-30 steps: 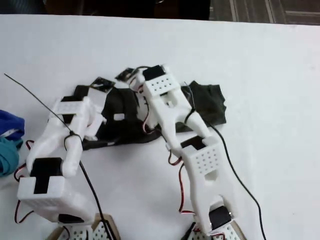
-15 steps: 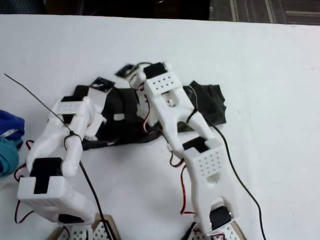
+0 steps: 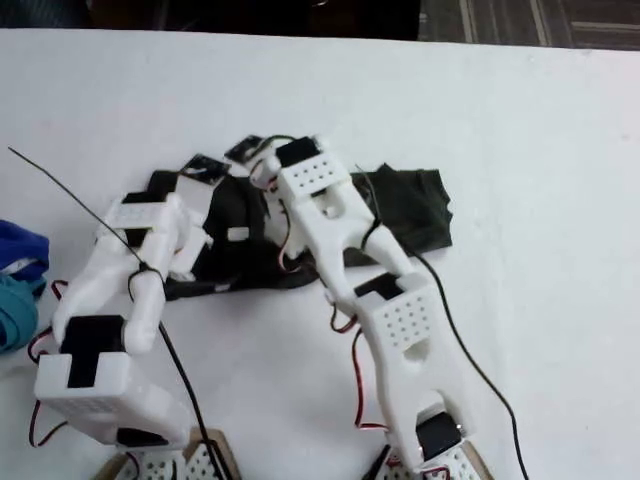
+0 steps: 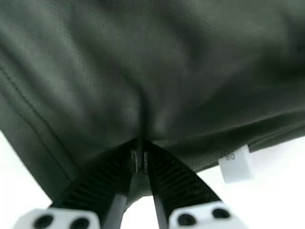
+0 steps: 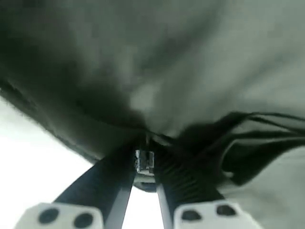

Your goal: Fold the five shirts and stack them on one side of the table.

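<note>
A dark green shirt point(image 3: 415, 205) lies crumpled on the white table point(image 3: 520, 120), partly hidden under both arms. My left gripper point(image 4: 139, 160) is shut on a pinch of the dark green shirt point(image 4: 157, 71) near its hem, beside a white size tag point(image 4: 234, 164). In the high view this arm sits at the shirt's left end. My right gripper point(image 5: 144, 160) is shut on a fold of the same shirt point(image 5: 200, 62), with dark folds of the cloth beside it. In the high view the right arm lies over the shirt's middle.
A blue shirt point(image 3: 20, 250) and a teal shirt point(image 3: 12, 310) lie bunched at the table's left edge. Thin black cables point(image 3: 470, 350) trail from both arms. Bare white table stretches to the right and far side.
The right arm has shifted a little to the left over the shirt, dragging the cloth with it. The left arm has stayed put.
</note>
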`<action>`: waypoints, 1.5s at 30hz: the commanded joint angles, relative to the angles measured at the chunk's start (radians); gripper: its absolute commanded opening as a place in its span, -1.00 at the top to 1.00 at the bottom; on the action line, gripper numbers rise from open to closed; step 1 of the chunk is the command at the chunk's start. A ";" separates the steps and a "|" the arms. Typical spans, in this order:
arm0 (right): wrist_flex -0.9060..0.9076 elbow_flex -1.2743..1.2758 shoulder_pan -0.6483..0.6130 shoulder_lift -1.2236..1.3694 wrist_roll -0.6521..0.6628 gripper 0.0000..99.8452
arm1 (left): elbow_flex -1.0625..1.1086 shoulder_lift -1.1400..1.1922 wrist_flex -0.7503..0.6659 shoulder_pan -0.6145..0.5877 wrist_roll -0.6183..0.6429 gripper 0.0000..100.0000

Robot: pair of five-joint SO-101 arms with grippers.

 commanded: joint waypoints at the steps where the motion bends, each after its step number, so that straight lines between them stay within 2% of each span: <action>1: 0.067 -0.018 -0.005 -0.031 -0.006 0.96 | 0.005 0.006 -0.015 -0.038 0.003 0.95; 6: 0.035 0.127 -0.015 -0.107 0.002 0.96 | 0.005 0.006 -0.015 -0.038 0.003 0.95; 12: -0.130 0.308 -0.016 -0.203 0.002 0.96 | 0.005 0.006 -0.015 -0.038 0.003 0.95; 18: -0.148 0.292 -0.013 -0.320 0.002 0.96 | 0.005 0.006 -0.015 -0.037 0.003 0.95; 21: -0.147 0.278 0.027 -0.421 0.002 0.96 | 0.005 0.006 -0.015 -0.037 0.003 0.95; 29: -0.081 0.281 0.213 -0.638 -0.005 0.96 | -0.019 -0.005 0.018 -0.041 0.003 0.95; 32: -0.045 0.281 0.302 -0.713 -0.005 0.96 | -0.120 -0.005 0.138 -0.066 0.029 0.95; 36: 0.024 0.285 0.444 -0.789 0.003 0.96 | -0.348 -0.003 0.321 -0.158 0.193 0.95; 38: 0.065 0.285 0.512 -0.803 0.006 0.96 | -0.449 0.005 0.374 -0.210 0.230 0.95; 42: 0.102 0.333 0.650 -0.828 0.100 0.96 | -0.529 0.008 0.387 -0.292 0.227 0.94; 45: 0.053 0.460 0.768 -0.886 0.149 0.96 | -0.529 0.034 0.371 -0.308 0.227 0.78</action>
